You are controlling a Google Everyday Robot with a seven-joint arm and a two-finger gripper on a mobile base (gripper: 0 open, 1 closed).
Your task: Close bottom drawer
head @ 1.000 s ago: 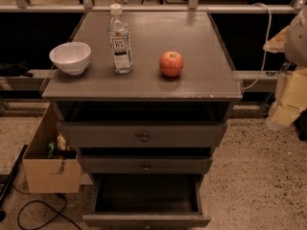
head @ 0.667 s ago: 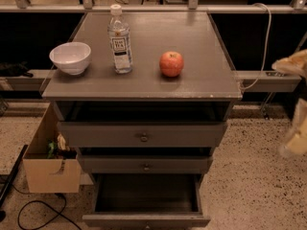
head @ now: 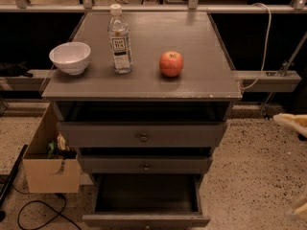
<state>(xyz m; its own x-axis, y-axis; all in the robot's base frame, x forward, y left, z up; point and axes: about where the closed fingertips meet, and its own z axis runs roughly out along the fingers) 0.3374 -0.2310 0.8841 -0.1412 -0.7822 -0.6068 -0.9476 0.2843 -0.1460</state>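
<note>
Moved: since the earlier view we see the pale parts of the arm lower along the right edge; the table and everything on it lie as they did.
Table: grey and wooden, it fills the middle of the view, with three drawers stacked under its flat top.
Bottom drawer: lowest of the three and pulled well out toward us. Its dark box interior is open to view, and its low plain front panel sits at the bottom edge of the view.
Top drawer: the tallest front, with a round knob at its middle and a dark gap above it.
Middle drawer: a narrower front with a small knob, set further back than the bottom one.
Cardboard box: on the speckled floor just left of the table, open, with small things inside that we cannot make out.
Arm: only two pale pieces show at the right edge, one above the other, both well apart from the table.
Tool: the upper pale piece, level with the top drawer and clear of everything. It is released.
Bottle: upright, clear with a label, between bowl and apple.
Bowl: white, near the top's left front corner.
Apple: red, right of the bottle.
</note>
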